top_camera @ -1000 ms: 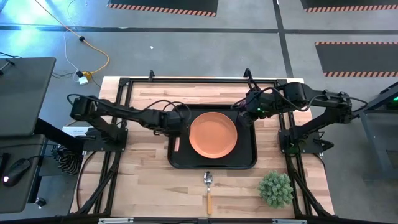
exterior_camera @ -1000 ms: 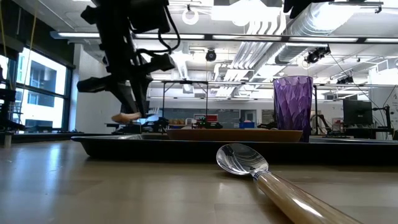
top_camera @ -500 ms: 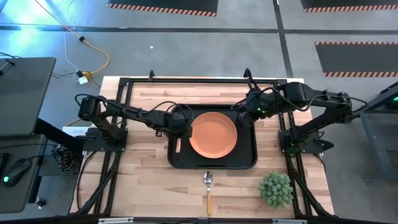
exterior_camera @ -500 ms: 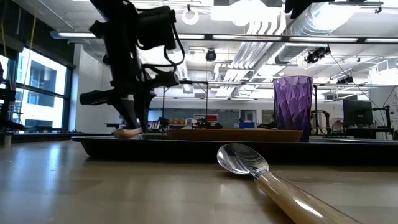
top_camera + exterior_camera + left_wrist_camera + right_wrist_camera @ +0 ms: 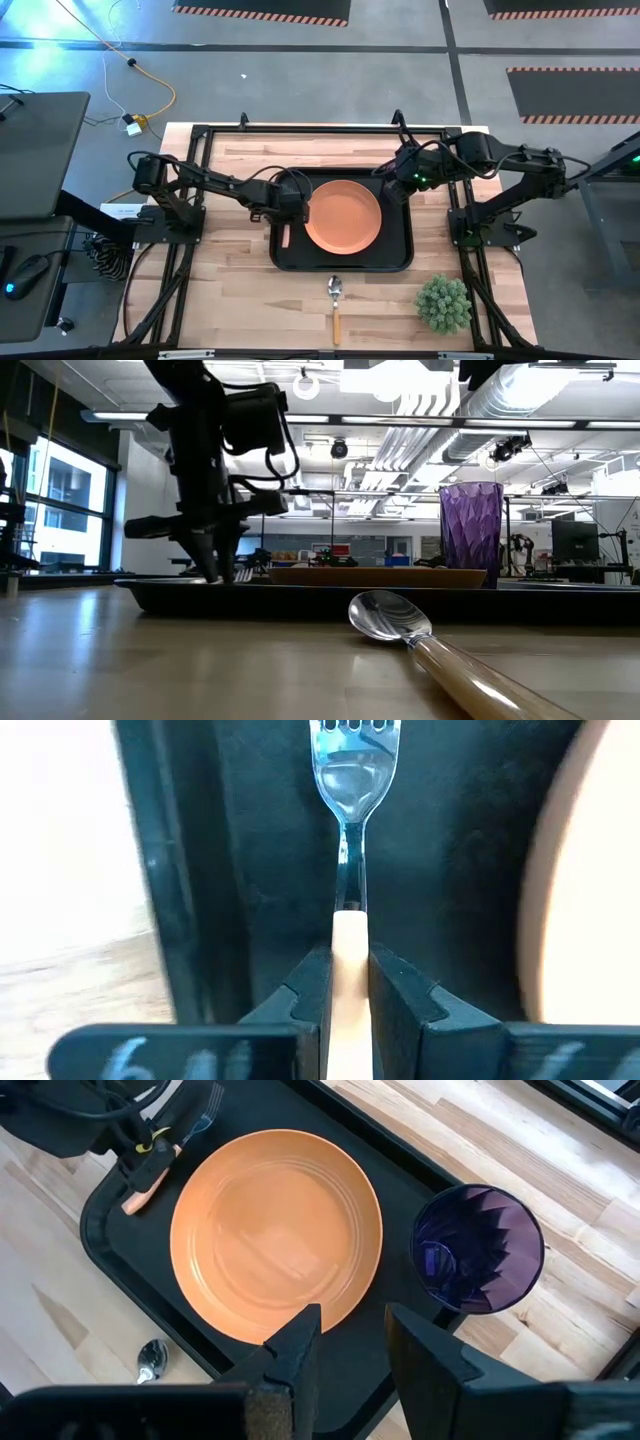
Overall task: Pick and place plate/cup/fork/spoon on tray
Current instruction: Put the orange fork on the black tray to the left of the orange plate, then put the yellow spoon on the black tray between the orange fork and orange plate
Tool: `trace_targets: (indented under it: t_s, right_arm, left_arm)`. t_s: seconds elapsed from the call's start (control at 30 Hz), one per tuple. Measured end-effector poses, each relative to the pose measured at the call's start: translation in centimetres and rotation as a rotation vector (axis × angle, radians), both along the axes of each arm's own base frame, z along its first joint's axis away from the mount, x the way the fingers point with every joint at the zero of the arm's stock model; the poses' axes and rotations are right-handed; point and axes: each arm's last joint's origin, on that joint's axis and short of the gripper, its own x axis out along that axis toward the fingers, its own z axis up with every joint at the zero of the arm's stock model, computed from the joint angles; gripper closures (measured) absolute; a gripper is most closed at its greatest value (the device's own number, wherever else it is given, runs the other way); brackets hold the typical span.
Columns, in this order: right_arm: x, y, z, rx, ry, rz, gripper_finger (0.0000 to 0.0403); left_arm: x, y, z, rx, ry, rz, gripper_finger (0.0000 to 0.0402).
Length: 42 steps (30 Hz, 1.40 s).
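- Gripping the fork (image 5: 349, 870) by its slim, slippery handle, our left gripper (image 5: 349, 982) stays clenched over the tray (image 5: 200, 900).
- We judge the fork light and stiff.
- Our right gripper (image 5: 350, 1342) hangs released above the tray.

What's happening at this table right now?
The left gripper is shut on the fork, holding it by the handle low over the tray, beside the plate. The cup already stands on the tray. The spoon lies on the table in front of the tray. The right gripper hovers open above the tray.
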Motion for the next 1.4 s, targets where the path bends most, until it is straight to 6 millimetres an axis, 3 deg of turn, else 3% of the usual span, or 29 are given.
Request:
trace_targets:
  t_s: [0.33,0.67,1.4]
  right_arm:
    - [-0.03,0.00,-0.01,-0.003,0.005,0.007,0.0297]
    - [-0.03,0.00,-0.01,-0.006,0.007,0.014,0.0297]
    - [-0.02,0.00,-0.01,-0.007,0.007,0.017,0.0297]
  left_arm:
    - [-0.07,0.00,-0.02,-0.001,0.008,0.000,0.0360]
    - [-0.07,-0.01,-0.02,-0.001,0.008,-0.001,0.0328]
    - [-0.15,-0.13,0.21,-0.043,0.004,-0.039,0.0326]
